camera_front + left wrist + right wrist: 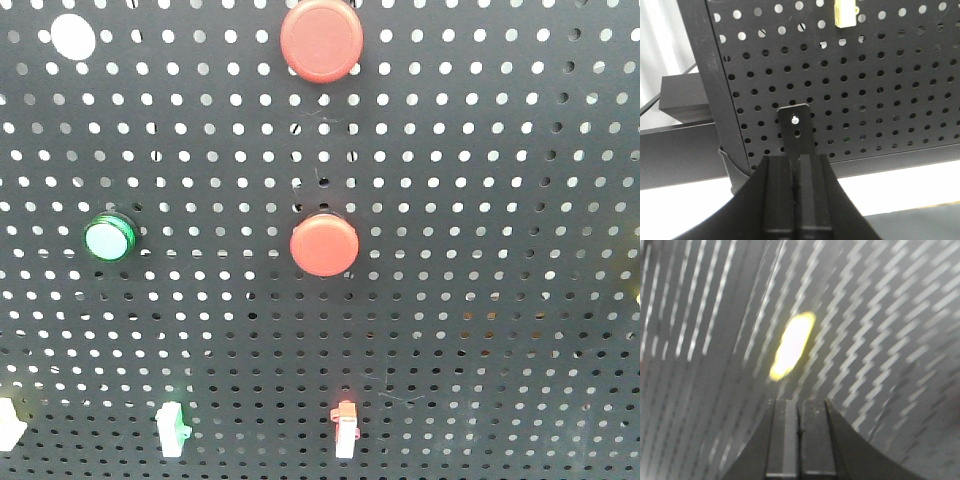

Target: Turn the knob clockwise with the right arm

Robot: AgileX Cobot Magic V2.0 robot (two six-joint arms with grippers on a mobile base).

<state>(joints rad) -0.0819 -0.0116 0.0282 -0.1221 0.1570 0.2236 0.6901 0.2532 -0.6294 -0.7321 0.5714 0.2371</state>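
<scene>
I see no thing that I can name as the knob. The right wrist view is motion-blurred: a yellow smear (pixel 792 346) sits on the black pegboard (pixel 880 315) ahead of my right gripper (pixel 799 402), and I cannot tell what it is. The right gripper's jaws are pressed together with nothing between them. My left gripper (pixel 797 159) is shut and empty, pointing at a black bracket with a screw (pixel 796 122) at the pegboard's lower edge. Neither gripper shows in the front view.
The front view shows the pegboard (pixel 480 150) with two red round buttons (pixel 322 38) (pixel 324 244), a green lit button (pixel 109 238), a white disc (pixel 73 36) and small toggle switches (pixel 172 429) (pixel 345 428). A cream switch (pixel 845 12) shows in the left wrist view.
</scene>
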